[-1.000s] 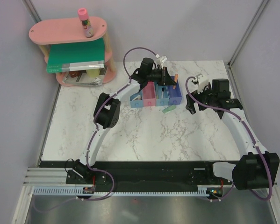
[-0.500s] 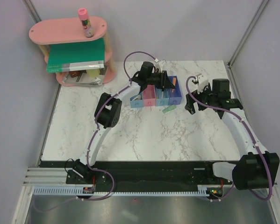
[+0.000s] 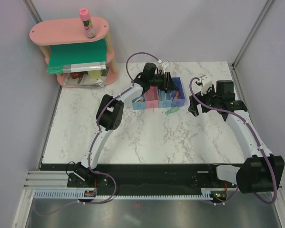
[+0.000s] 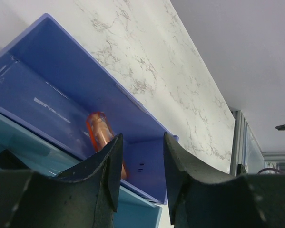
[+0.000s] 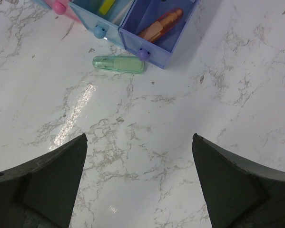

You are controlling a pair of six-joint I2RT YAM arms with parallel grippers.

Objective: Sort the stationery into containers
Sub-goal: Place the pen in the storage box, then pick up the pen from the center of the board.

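The containers (image 3: 158, 98) are a joined row of small bins at the table's back middle. My left gripper (image 3: 169, 84) (image 4: 141, 171) hangs over the darker blue bin (image 3: 179, 97) (image 4: 47, 80), open with nothing between its fingers. The orange-tipped piece (image 4: 100, 133) (image 5: 160, 23) lies inside that bin. A green eraser-like piece (image 3: 171, 111) (image 5: 118, 63) lies on the table just in front of the bins. My right gripper (image 3: 195, 107) (image 5: 140, 137) is open and empty above bare table right of the bins. A yellow item (image 5: 106, 6) shows in the neighbouring light blue bin.
A pink oval two-tier shelf (image 3: 68, 31) stands at the back left. It carries a pink-capped tube (image 3: 86, 23) on top and a big green book (image 3: 78, 56) below. Grey walls close in the table on the left, back and right.
My left gripper's jaws have opened and the orange-tipped piece it held upright now lies in the darker blue bin. The right arm has not moved.
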